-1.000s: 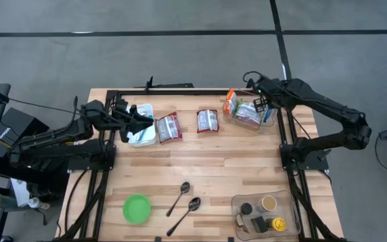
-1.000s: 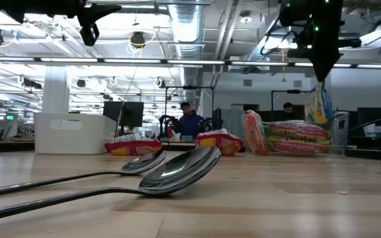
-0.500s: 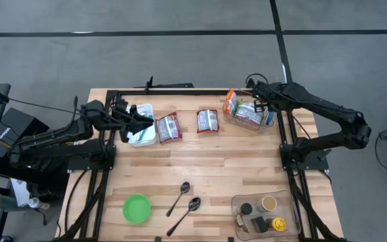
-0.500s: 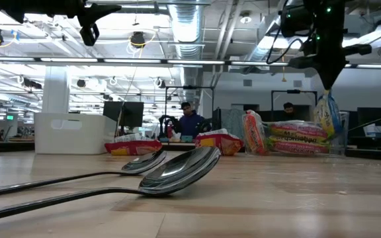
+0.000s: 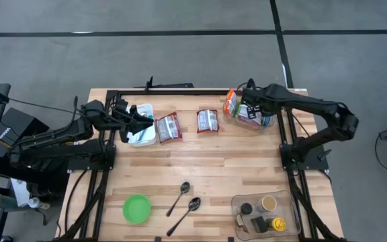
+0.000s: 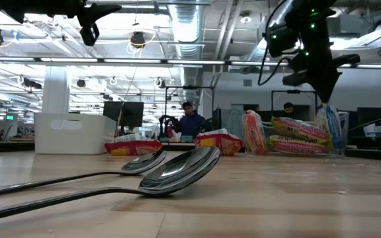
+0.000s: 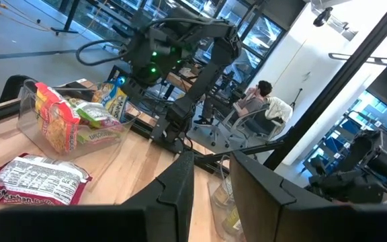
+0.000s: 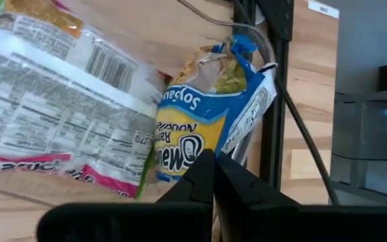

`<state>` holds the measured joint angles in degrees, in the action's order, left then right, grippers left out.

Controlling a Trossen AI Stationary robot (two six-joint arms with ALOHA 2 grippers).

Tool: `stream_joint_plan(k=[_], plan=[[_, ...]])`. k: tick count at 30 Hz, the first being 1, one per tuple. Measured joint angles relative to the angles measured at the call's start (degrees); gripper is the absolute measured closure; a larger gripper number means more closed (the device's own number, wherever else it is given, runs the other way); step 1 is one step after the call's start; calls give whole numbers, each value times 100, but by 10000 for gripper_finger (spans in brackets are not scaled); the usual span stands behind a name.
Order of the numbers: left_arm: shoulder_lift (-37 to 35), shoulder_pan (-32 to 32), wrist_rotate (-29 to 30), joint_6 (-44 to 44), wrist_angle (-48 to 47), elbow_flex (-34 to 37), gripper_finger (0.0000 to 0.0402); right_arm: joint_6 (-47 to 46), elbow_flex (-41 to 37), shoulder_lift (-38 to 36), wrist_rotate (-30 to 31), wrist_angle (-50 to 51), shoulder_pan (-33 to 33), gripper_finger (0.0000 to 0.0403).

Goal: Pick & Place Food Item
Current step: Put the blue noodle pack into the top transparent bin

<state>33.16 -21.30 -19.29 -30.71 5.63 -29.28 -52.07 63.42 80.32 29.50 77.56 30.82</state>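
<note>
On the wooden surface (image 5: 213, 168), two spoons (image 5: 185, 199) lie near the front centre, a green bowl (image 5: 136, 208) at front left, and a clear tray of small jars (image 5: 264, 212) at front right. Two red-and-white noodle packets (image 5: 168, 127) (image 5: 207, 120) lie flat in the far middle, between the arms.

A white tub (image 5: 142, 132) at far left sits under the left claw (image 5: 142, 119), whose fingers stand slightly parted with nothing seen between them.

A clear bin (image 5: 250, 114) at far right holds several noodle packs, among them a blue-and-yellow noodle pack (image 8: 200, 131) at its right end. The right claw (image 5: 246, 102) hangs over the bin with its fingers pressed together, tips gripping that pack.
</note>
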Motion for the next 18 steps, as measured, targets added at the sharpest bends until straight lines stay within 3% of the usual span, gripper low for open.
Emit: stream_joint_plan(k=[18], plan=[[1,2,26,1,0,0,309,316,0,85,-503,163,-83,403]])
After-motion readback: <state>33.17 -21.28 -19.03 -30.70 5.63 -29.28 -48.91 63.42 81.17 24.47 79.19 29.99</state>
